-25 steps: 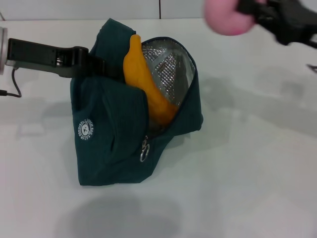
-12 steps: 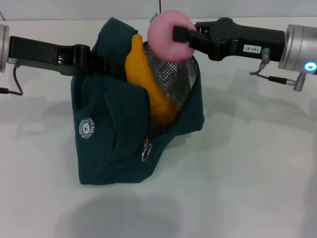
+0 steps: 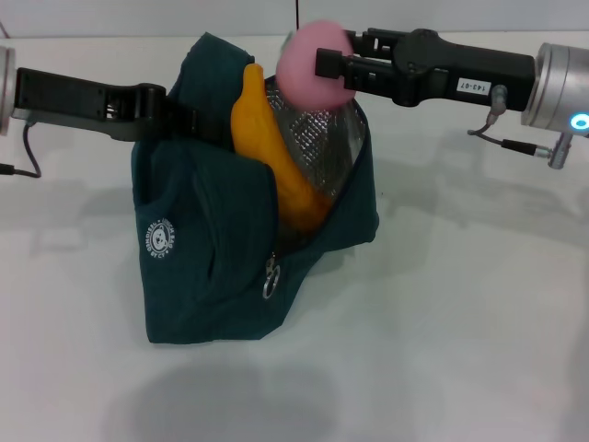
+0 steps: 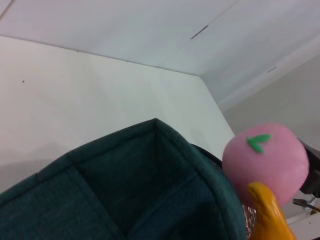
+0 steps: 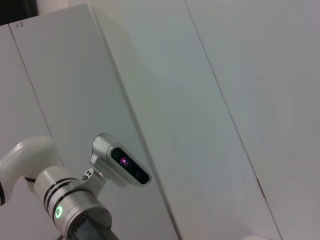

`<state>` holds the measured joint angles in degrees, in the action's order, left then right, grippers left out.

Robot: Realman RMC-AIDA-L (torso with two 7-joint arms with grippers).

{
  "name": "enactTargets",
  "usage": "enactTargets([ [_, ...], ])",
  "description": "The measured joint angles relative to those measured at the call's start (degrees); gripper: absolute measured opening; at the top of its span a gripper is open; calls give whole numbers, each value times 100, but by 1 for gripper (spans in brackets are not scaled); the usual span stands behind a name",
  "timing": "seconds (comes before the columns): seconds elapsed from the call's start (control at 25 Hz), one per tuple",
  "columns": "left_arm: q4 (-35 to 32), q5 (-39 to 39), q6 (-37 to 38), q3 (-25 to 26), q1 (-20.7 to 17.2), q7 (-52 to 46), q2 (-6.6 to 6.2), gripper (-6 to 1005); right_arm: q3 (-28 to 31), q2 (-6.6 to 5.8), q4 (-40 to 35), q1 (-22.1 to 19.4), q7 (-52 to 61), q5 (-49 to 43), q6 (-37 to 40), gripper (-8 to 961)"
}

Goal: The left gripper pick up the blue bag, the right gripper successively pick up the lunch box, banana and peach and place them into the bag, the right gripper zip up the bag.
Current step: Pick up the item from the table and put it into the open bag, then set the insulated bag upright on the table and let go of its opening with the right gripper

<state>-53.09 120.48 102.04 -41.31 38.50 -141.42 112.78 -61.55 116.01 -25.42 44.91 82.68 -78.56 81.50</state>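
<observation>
- Your left gripper (image 3: 189,122), the black two-finger claw, is clamping the far left rim of the large dark teal-blue fabric bag (image 3: 207,249); the bag is sitting open near the table's far edge, left of centre.
- Your right gripper (image 3: 324,64) is letting go of the round pink peach (image 3: 311,67) over the bag's foil-lined mouth.
- The long curved yellow-orange banana (image 3: 267,152) is leaning inside the bag, just left of the peach.
</observation>
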Motion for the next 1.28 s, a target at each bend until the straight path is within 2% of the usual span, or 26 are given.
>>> enactTargets([
  [0.32,0,2,-8,0,-8,31,-2,29,40,0,-15,4,3,18,-7,526],
  [0.4,0,2,-9,0,-16,35,-3,29,47,-7,-16,-5,8,99,6,600],
  [0.52,0,2,-8,0,-44,37,-12,29,54,-48,-71,-158,301,311,-33,711],
  [0.64,0,-1,-4,0,-59,47,-18,28,65,-82,-195,-483,1104,375,-266,827],
  [0.92,0,-23,0,0,-23,53,-19,28,-23,-78,-89,-1062,2301,338,-392,827],
  [1.04,0,-23,1,0,8,53,0,28,-149,-43,207,-1017,2470,345,-424,827],
  [1.28,0,-7,0,0,35,53,23,28,-275,-20,844,-622,2509,328,-753,828],
])
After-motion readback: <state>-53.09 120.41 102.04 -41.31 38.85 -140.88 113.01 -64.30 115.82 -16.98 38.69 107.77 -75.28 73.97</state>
